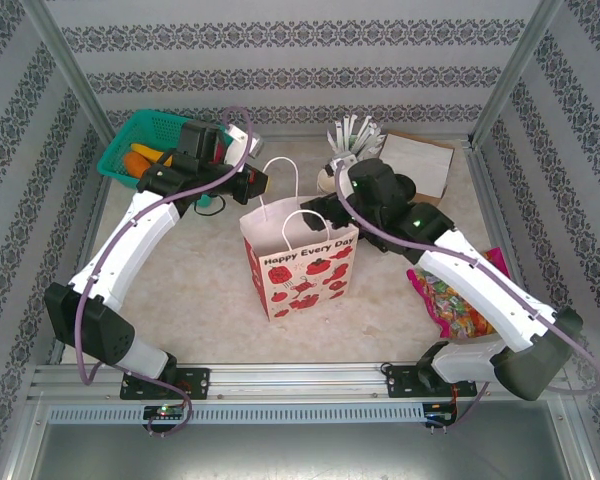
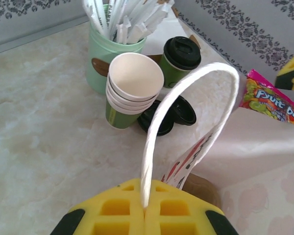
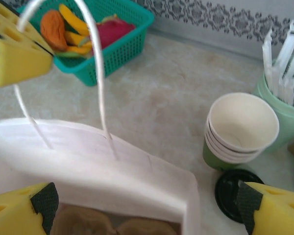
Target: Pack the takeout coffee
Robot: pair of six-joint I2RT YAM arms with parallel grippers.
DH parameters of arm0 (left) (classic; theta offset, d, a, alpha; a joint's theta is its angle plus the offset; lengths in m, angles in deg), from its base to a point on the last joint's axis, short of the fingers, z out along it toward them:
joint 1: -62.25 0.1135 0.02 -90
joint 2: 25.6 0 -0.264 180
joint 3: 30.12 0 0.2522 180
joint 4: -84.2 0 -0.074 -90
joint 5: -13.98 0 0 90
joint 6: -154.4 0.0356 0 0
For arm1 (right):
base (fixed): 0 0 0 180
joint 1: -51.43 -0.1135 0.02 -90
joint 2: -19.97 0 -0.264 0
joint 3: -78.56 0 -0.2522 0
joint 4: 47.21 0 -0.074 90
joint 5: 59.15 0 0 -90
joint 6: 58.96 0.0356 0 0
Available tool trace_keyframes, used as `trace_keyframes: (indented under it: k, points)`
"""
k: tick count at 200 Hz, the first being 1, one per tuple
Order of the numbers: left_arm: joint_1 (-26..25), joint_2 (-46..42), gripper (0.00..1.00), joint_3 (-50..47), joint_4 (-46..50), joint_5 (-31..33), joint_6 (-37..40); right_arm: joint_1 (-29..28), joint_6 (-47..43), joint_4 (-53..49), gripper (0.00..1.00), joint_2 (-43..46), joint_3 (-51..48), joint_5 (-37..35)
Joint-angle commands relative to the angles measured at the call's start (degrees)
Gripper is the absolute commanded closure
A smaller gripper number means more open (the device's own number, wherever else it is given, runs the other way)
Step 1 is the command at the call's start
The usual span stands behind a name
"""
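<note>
Clamping the white cord handle (image 2: 210, 69) of the red-printed white paper bag (image 1: 298, 270), the left gripper (image 2: 145, 213) is steadying it beside the wide-open right gripper (image 3: 147, 208).

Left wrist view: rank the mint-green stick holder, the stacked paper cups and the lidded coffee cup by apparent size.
1. mint-green stick holder and stacked paper cups: too alike to rank; the stack stands nearer and hides part of the holder.
2. lidded coffee cup: smallest, standing farther back.

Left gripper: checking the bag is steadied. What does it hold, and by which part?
Left gripper pinches the white, red-printed paper bag by one white cord handle.
</note>
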State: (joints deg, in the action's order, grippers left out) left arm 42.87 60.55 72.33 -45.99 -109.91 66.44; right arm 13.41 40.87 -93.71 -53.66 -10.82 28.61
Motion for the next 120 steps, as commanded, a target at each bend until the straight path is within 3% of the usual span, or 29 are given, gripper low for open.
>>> trace_keyframes:
  k: [1,21,57,120]
  points:
    - [0.8,-1.7,1.00,-1.0,-0.8,-4.9,4.7,3.4,-7.0,-7.0,0.17,0.6,1.9,8.6]
    - [0.8,-1.5,1.00,-0.7,-0.8,-7.4,6.0,7.0,-15.0,-7.2,0.27,0.0,2.3,14.6]
    - [0.8,-0.7,1.00,-0.3,-0.7,-8.9,6.7,10.9,-25.3,-10.5,0.26,-5.0,8.1,24.8]
    - [0.7,0.4,1.00,0.5,-1.7,-10.5,6.0,11.1,-38.8,-19.2,0.26,-17.1,20.4,29.0]
